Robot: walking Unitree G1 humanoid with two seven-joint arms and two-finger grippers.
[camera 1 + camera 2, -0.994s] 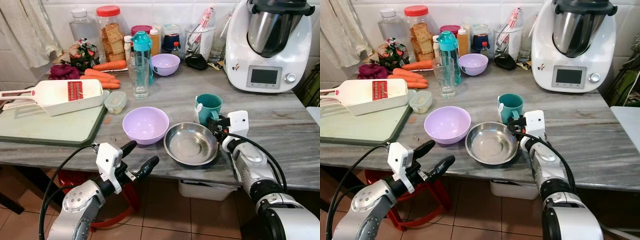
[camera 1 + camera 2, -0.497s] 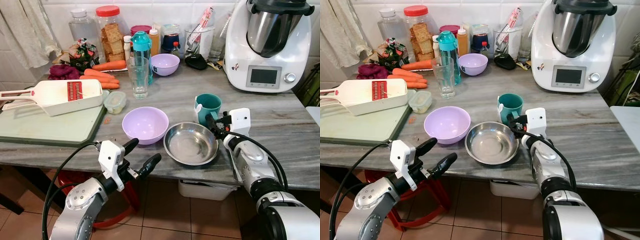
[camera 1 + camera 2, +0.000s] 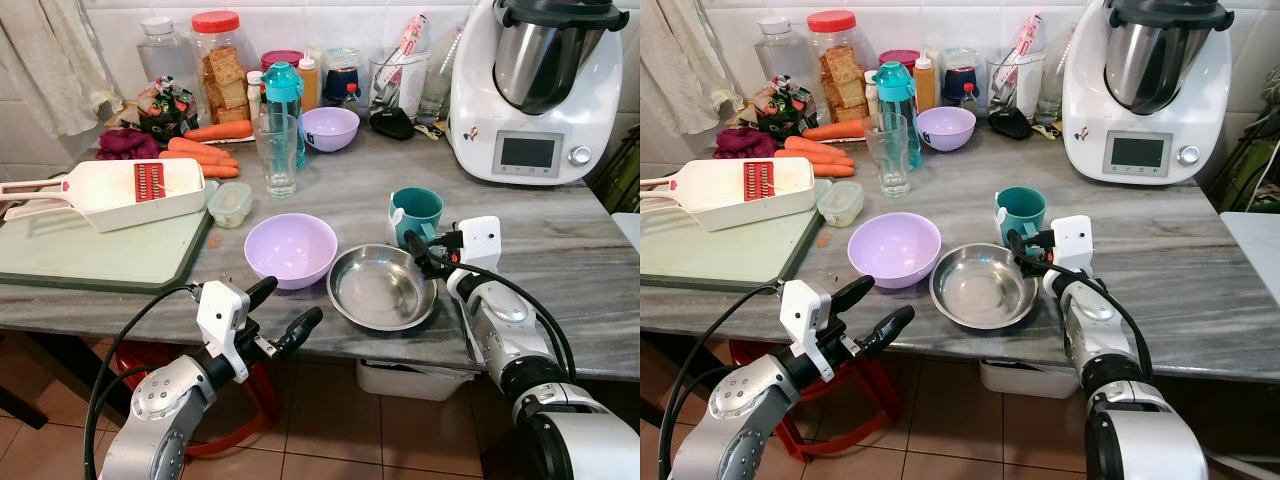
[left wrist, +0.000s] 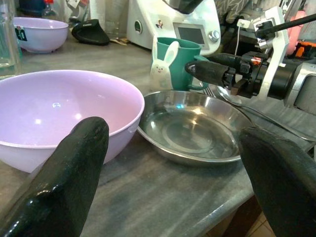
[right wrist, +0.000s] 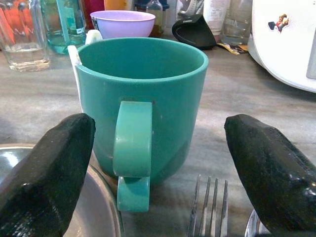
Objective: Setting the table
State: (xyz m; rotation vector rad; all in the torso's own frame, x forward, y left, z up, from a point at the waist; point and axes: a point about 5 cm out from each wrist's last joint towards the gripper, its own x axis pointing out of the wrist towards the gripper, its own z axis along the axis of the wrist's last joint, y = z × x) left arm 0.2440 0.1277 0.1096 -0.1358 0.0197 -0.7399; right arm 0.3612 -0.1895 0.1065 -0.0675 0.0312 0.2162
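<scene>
Teal mug (image 5: 140,103) upright on the grey table (image 3: 560,250), handle toward the right gripper (image 5: 148,163), just behind the steel bowl (image 3: 382,287). Fork (image 5: 207,210) flat on the table beside the mug's foot, tines toward it. Right gripper level with the mug, fingers (image 5: 47,163) spread wide on either side of the handle, touching nothing. Lilac bowl (image 3: 291,249) just left of the steel one, rims near or touching. Left gripper (image 3: 283,313) low at the table's front edge, fingers (image 4: 74,177) wide apart, holding nothing. Further back: drinking glass (image 3: 278,154), teal bottle (image 3: 285,95), smaller lilac bowl (image 3: 331,128), carrots (image 3: 205,150), white slicer (image 3: 125,190) on a green board (image 3: 100,255), white kitchen machine (image 3: 535,90).
</scene>
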